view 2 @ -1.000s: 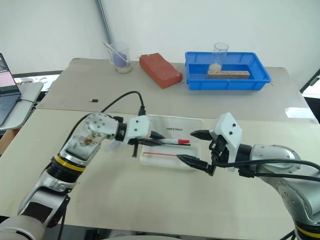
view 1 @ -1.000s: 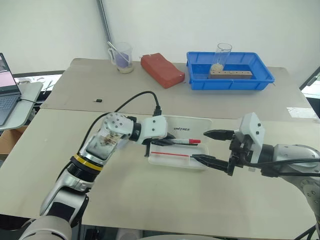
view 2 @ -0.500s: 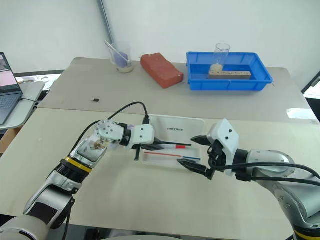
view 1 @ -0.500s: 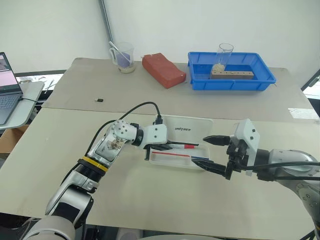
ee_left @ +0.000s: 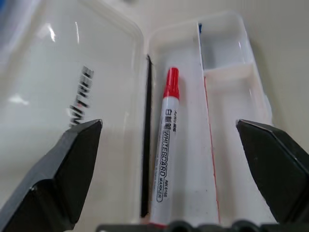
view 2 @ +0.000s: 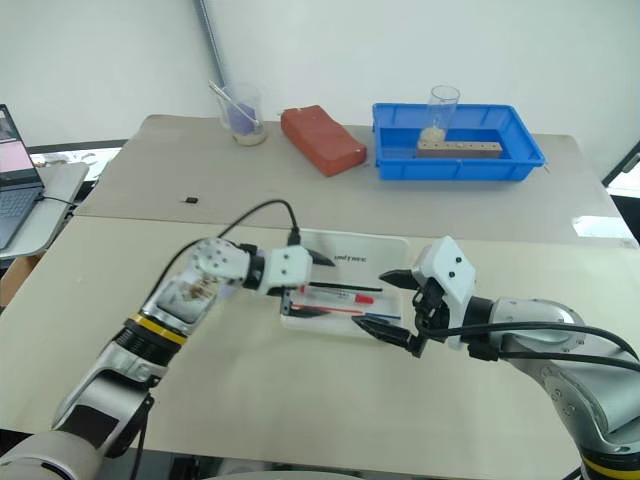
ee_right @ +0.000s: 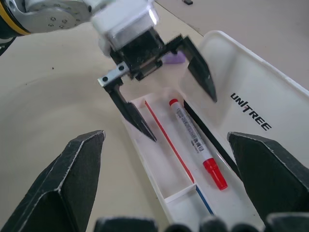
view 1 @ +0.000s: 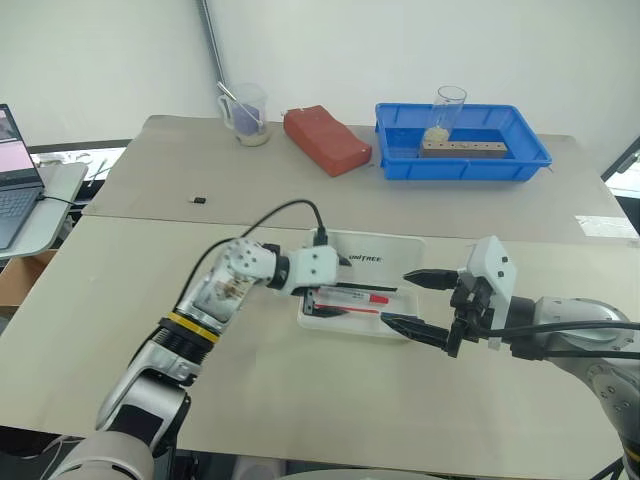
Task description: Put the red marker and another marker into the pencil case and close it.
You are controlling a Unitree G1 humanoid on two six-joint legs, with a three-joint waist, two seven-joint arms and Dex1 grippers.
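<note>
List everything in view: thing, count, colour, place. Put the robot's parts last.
pencil case: one, white translucent, lid open, on the near table between the grippers.
red marker: one, white barrel with red cap, lying in the case.
thin line: one, red and then blue, on the case's divider beside the marker.
thin black strip: one, black, part of the case by the hinge.
purple object: one, partly hidden behind the left gripper.
blue tray: one, far table, right.
glass: one, clear, in the tray.
red block: one, far table.
cup: one, clear, far table, left.
laptop: one, left edge.
left gripper: open over the case.
right gripper: open, beside the case.
</note>
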